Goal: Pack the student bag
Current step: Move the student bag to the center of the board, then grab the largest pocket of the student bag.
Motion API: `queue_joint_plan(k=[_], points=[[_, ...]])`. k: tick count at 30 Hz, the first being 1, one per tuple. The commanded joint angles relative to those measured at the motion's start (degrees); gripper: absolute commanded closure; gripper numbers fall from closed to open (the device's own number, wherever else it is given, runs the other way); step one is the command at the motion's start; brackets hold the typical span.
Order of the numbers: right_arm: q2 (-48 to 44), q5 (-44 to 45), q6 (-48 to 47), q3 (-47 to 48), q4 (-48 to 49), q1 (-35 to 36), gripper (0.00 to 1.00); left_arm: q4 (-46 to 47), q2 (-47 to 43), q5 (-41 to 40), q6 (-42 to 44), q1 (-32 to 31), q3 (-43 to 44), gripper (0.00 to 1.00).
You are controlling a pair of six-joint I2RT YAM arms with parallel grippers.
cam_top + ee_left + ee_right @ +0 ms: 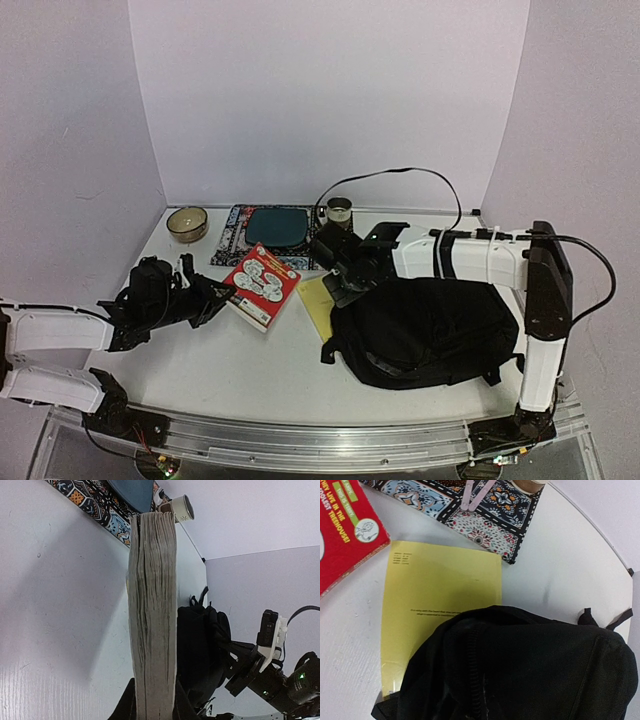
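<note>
On the near right part of the table, the student bag lies flat, black and slumped; its left end overlaps a yellow sheet. The right gripper sits at that same end of the bag, jaws closed; the wrist view does not show its fingers, so it cannot be told whether fabric is caught between them. At mid-table left, the left gripper is clamped on the edge of a thick red book; the page block sits between the fingers. Further back: a patterned mat carrying a dark teal pad; a tan bowl just left of the mat; a cup at the mat's right end, near the rear wall.
</note>
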Motion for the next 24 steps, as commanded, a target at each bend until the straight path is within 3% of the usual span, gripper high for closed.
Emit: queue_joint_plan(k=[1,11,16,24], points=[[2.9,-8.8,-3.2,6.4,-0.7,5.6,1.00,1.0,-3.4,2.2,2.0,1.7,1.9,1.00],[5.2,-17.0,-8.6,14.9,-0.7,11.0,1.00,-8.3,-8.8,2.3,4.8,3.8,3.4,1.00],[2.0,-13.6,-10.5,13.6,-0.8,10.7,1.00,-19.5,-12.7,0.5,8.0,3.8,8.6,1.00],[-5.6,-9.6,-12.4,8.3,-1.2,6.0,1.00,-24.9,-17.7,5.7,8.0,3.8,11.5,1.00]])
